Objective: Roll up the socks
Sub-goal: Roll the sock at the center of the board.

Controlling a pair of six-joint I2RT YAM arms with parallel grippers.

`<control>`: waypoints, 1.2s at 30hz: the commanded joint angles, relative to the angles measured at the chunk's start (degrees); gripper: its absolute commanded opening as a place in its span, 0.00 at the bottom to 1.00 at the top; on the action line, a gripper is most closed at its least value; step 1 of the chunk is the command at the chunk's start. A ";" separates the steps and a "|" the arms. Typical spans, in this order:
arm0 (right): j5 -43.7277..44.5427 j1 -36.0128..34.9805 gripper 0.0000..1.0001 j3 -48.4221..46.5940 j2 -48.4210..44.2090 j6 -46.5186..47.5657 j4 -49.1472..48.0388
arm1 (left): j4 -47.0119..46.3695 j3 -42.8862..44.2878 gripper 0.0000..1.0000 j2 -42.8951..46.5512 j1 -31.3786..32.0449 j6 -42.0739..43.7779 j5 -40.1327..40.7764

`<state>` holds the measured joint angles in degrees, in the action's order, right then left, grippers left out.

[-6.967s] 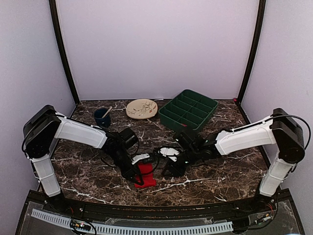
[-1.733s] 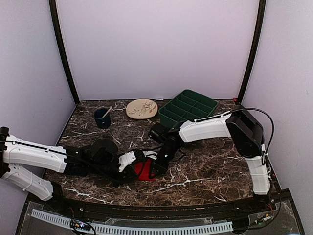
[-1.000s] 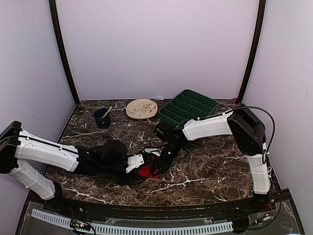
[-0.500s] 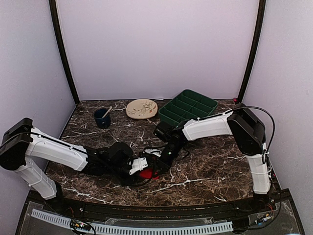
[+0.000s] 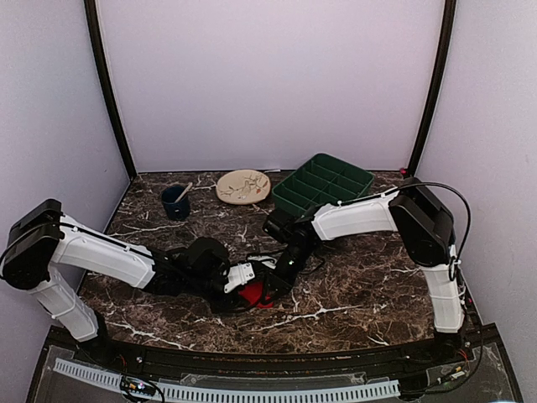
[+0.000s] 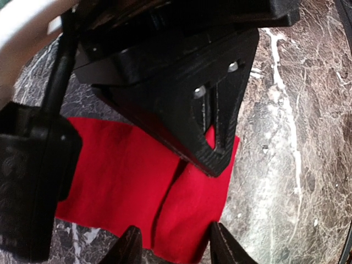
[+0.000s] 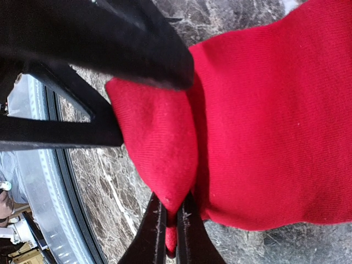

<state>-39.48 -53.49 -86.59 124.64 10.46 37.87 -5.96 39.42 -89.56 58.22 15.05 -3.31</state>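
The red socks (image 5: 252,295) lie mostly flat on the marble table near the front, between my two grippers. In the left wrist view the socks (image 6: 126,181) lie as two flat overlapping layers. My left gripper (image 6: 176,248) is open, with its fingertips at the socks' near edge on either side of one corner. In the top view it (image 5: 241,283) reaches in from the left. My right gripper (image 7: 171,212) is shut on a raised fold of red sock (image 7: 159,143). It (image 5: 270,284) comes in from the right. No white patterned end shows.
A dark blue cup (image 5: 174,201) with a stick in it, a beige plate (image 5: 243,185) and a green compartment tray (image 5: 323,189) stand at the back. The table's front edge (image 5: 252,340) is close below the socks. The two grippers sit nearly touching.
The right arm has dropped low and closed in on the socks. The flat red oblong is now mostly hidden by the grippers. In the last half second the left arm has shifted slightly right.
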 commanded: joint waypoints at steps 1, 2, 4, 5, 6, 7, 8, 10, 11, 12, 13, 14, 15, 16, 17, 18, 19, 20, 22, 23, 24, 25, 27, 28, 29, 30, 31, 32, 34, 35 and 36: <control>-0.19 -0.29 0.03 -1.35 1.30 0.82 1.53 | 2.00 2.01 0.43 -0.78 -0.56 0.71 -4.69; -0.16 -0.33 0.03 -1.45 1.35 0.82 1.58 | 2.48 2.03 0.43 -0.80 -0.64 0.61 -5.38; -0.25 -0.32 0.03 -1.71 1.55 0.88 1.73 | 3.50 2.15 0.43 -0.83 -0.73 0.30 -6.75; -0.27 -0.30 0.03 -1.86 1.64 0.96 1.77 | 4.08 2.30 0.42 -0.92 -0.80 0.14 -7.20; -0.32 -0.29 0.03 -1.91 1.66 1.01 1.80 | 4.63 2.39 0.41 -0.93 -0.93 0.01 -7.64; -0.28 -0.29 0.03 -1.92 1.62 1.05 1.84 | 5.10 2.48 0.41 -1.17 -1.06 -0.17 -8.05; -0.20 -0.31 0.03 -1.93 1.58 1.10 1.82 | 5.75 2.57 0.40 -1.41 -1.19 -0.37 -8.44; -0.24 -0.32 0.03 -2.01 1.58 1.06 1.84 | 6.62 2.87 0.37 -2.05 -1.39 -0.62 -9.10; -0.33 -0.32 0.03 -2.04 1.57 1.06 1.78 | 6.78 3.00 0.37 -2.29 -1.43 -0.73 -9.09; -0.36 -0.34 0.03 -2.09 1.65 1.06 1.78 | 6.86 3.03 0.36 -2.57 -1.50 -0.80 -8.97; -0.34 -0.32 0.03 -2.09 1.63 1.06 1.85 | 6.77 3.09 0.35 -2.74 -1.52 -0.85 -8.87; -0.37 -0.30 0.03 -2.10 1.59 1.06 1.81 | 6.64 3.24 0.34 -2.91 -1.53 -0.89 -8.82; -0.38 -0.29 0.03 -2.10 1.57 1.06 1.85 | 6.59 3.35 0.32 -2.97 -1.60 -0.90 -8.75; -0.27 -0.29 0.03 -2.10 1.57 1.06 1.89 | 6.57 3.50 0.31 -3.10 -1.68 -0.90 -8.66; -0.25 -0.32 0.03 -2.10 1.64 1.10 1.91 | 6.55 3.62 0.30 -3.17 -1.77 -0.90 -8.52; -0.21 -0.31 0.03 -2.03 1.59 1.06 1.90 | 6.57 3.79 0.28 -3.22 -1.85 -0.94 -8.33; -0.16 -0.30 0.03 -2.02 1.57 1.06 1.88 | 6.59 3.77 0.27 -3.30 -1.95 -0.95 -8.26; -0.20 -0.32 0.03 -2.01 1.66 1.06 1.88 | 6.72 3.86 0.25 -3.30 -2.04 -0.98 -8.24; -0.25 -0.30 0.03 -2.09 1.67 0.97 1.82 | 6.81 3.86 0.23 -3.33 -2.14 -1.25 -8.22; -0.24 -0.29 0.03 -2.10 1.76 0.97 1.73 | 6.88 3.86 0.21 -3.29 -2.22 -1.32 -8.33; -0.23 -0.31 0.03 -2.10 1.76 0.96 1.70 | 6.96 3.86 0.20 -3.26 -2.35 -1.54 -8.57; -0.16 -0.32 0.03 -2.17 1.86 0.97 1.78 | 7.00 3.80 0.18 -3.32 -2.46 -1.74 -8.86; -0.15 -0.29 0.03 -2.27 1.84 0.98 1.79 | 7.27 3.82 0.13 -3.41 -2.81 -2.00 -9.65; -0.06 -0.29 0.03 -2.31 1.84 0.89 1.78 | 7.39 3.81 0.11 -3.43 -2.95 -2.19 -10.03; 0.12 -0.29 0.04 -2.33 1.84 0.88 1.73 | 7.52 3.78 0.10 -3.56 -3.08 -2.39 -10.31; 0.11 -0.29 0.04 -2.36 1.86 0.84 1.66 | 7.50 3.74 0.08 -3.52 -3.25 -2.46 -10.70; 0.18 -0.32 0.05 -2.44 1.90 0.80 1.56 | 7.53 3.67 0.07 -3.61 -3.42 -2.57 -11.16; 0.26 -0.32 0.07 -2.51 1.92 0.72 1.59 | 7.42 3.54 0.07 -3.61 -3.58 -2.77 -11.49; 0.43 -0.29 0.11 -2.53 2.01 0.49 1.46 | 7.14 3.37 0.06 -3.73 -3.95 -3.08 -12.02; 0.52 -0.34 0.13 -2.46 2.01 0.46 1.33 | 7.18 3.31 0.05 -3.84 -4.18 -3.29 -12.32; 0.60 -0.26 0.16 -2.37 2.01 0.37 1.27 | 7.19 3.30 0.05 -4.07 -4.43 -3.46 -12.52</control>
<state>-39.55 -53.52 -87.79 125.23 10.70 39.03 -0.99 42.28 -92.84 54.74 12.80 -13.93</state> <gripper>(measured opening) 0.123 0.070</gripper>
